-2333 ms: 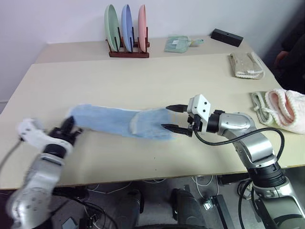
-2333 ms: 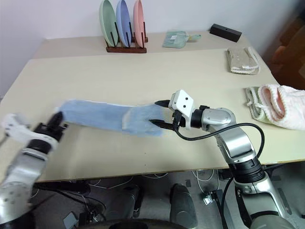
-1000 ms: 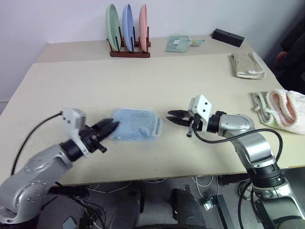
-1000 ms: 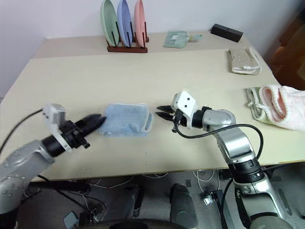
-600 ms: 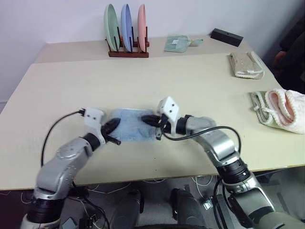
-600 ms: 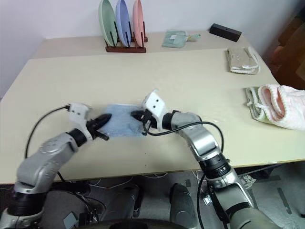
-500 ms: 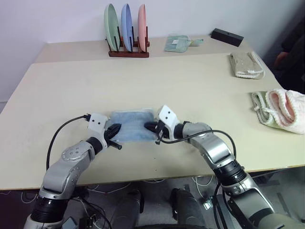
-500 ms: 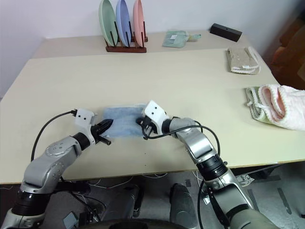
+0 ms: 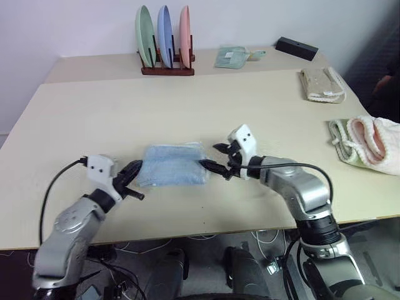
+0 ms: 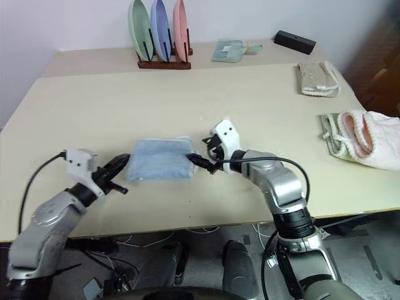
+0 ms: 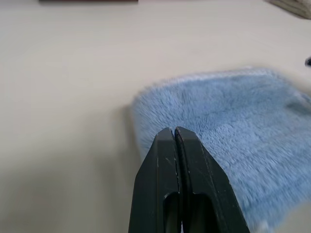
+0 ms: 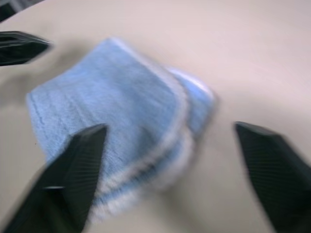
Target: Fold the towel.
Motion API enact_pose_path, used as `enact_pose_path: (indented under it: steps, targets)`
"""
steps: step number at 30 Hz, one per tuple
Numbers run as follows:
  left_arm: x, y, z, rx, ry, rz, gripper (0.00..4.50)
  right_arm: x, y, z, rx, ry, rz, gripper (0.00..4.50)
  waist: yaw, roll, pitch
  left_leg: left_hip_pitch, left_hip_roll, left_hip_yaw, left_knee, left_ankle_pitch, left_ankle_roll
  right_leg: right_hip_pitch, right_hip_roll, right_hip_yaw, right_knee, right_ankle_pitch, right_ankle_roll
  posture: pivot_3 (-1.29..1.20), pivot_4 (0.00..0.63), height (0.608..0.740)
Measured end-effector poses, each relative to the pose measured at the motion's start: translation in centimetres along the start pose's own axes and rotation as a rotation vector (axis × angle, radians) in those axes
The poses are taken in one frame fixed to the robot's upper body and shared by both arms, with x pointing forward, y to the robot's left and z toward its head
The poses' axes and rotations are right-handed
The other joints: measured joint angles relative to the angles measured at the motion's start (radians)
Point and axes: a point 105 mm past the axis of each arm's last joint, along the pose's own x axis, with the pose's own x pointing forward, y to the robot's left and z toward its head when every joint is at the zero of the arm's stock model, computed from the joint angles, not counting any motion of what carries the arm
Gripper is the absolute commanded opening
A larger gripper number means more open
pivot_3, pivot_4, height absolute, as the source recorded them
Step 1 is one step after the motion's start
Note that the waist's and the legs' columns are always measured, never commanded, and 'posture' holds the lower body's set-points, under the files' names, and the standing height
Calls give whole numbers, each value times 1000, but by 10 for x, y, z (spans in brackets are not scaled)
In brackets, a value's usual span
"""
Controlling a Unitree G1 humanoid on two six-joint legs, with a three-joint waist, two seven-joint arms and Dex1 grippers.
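Note:
The light blue towel [image 9: 172,165] lies folded into a small rectangle near the table's front edge, its whitish trim on the right side. My left gripper [image 9: 134,169] is moving above the table at the towel's left edge, shut, with nothing seen between its fingers [image 11: 173,145]. At the towel's right edge my right gripper [image 9: 215,157] stands open, with the towel's trimmed corner [image 12: 180,111] just in front of the gap between its fingers. Neither gripper holds the towel.
A wooden rack with three upright plates [image 9: 164,37] stands at the back. A green dustpan [image 9: 234,56] and a black box [image 9: 297,48] lie back right. A beige folded towel [image 9: 322,84] and a pink-and-white fluffy towel [image 9: 369,140] sit along the right side.
The long stretched towel has been folded into a small rectangle. In the last half second my right gripper let go, opened and drew off to the right. My left gripper slid back to the left edge.

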Motion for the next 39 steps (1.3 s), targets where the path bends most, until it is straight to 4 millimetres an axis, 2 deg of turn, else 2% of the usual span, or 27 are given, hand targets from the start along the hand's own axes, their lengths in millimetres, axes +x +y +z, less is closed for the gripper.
enact_pose_path:
  steps: [3,6,11,14,16,21,25,27,31,34,36,39]
  targets:
    - [-6,0,5,36,-8,-28,0,2,0,-9,173,30,-15,4407,0,0,0,0,0,0,0,0,0,0,0,0,0,0,0,0,150,740]
    - [-7,-4,11,60,-28,-66,0,9,7,-14,275,60,11,4407,0,0,0,0,0,0,0,0,0,0,0,0,0,0,0,0,150,740]
    - [-7,-15,16,84,-53,-116,0,33,20,-15,382,82,52,4407,-8,0,0,0,0,1,-2,0,0,-1,0,0,0,0,0,0,150,740]
    - [-5,-18,16,84,-56,-125,0,46,28,-11,417,85,77,3654,-20,0,0,0,0,0,-3,0,0,-1,0,0,0,0,0,0,150,740]
    - [-4,-21,15,83,-56,-130,0,51,30,-14,445,92,78,2757,-20,0,0,0,0,0,-4,0,0,-2,0,0,0,0,1,0,150,740]
    - [-2,-23,12,84,-50,-128,0,53,31,-12,502,69,86,150,-22,1,0,0,0,0,-4,0,0,-2,0,0,0,0,1,0,150,740]
    - [-2,-26,14,86,-56,-134,0,49,29,3,528,2,109,68,-23,1,0,0,0,0,-4,0,0,-2,0,0,0,0,1,0,150,740]
    - [-1,-27,14,91,-59,-136,0,43,18,16,529,-67,80,68,-21,1,0,0,0,0,-4,0,-1,-2,0,0,0,0,1,0,150,740]
    - [4,-31,17,98,-67,-151,0,10,-35,59,509,-284,-100,68,-16,1,1,0,-1,1,-3,1,-1,-2,0,0,0,0,1,0,150,740]
    - [12,-35,19,99,-79,-176,0,-46,-104,79,548,-454,-370,68,-8,1,1,0,-2,3,-3,1,-1,-1,0,-1,-1,0,1,0,150,740]
    - [17,-35,15,96,-69,-184,0,-88,-139,82,581,-560,-537,68,-13,1,1,0,-1,3,-5,1,-1,-1,0,-1,-1,0,1,0,150,740]
    - [29,-42,19,85,-89,-219,0,-125,-173,59,718,-625,-736,68,-23,1,0,1,-1,4,-5,1,-1,-1,0,-1,0,1,1,0,150,740]
